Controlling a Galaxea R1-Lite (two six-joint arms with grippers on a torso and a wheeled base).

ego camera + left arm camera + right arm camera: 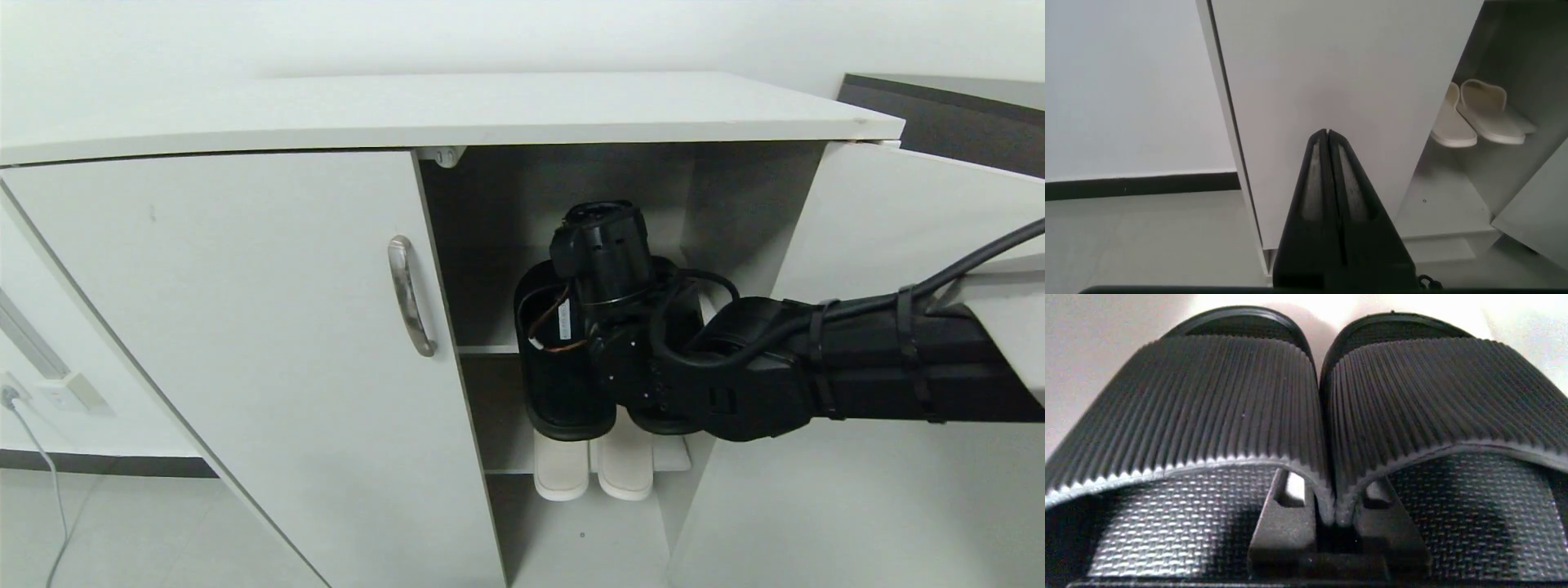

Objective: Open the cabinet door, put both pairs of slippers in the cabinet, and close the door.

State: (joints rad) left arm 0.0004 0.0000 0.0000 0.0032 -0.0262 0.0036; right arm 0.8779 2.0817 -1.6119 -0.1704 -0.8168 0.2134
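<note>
The white cabinet (490,106) has its left door (245,327) closed and its right door (882,220) swung open. A pair of white slippers (563,469) (1482,110) lies on the lower shelf. My right gripper (1335,518) is shut on the pair of black slippers (559,384) (1208,400), pinching the inner strap edges of both together. It holds them in the open compartment at the height of the middle shelf (486,349), heels sticking out toward me. My left gripper (1327,143) is shut on nothing, low down and facing the closed left door.
A metal handle (411,296) runs down the left door's right edge. A wall socket with a cable (57,396) sits low at the far left. Grey floor lies in front of the cabinet. A dark panel (939,114) stands behind it on the right.
</note>
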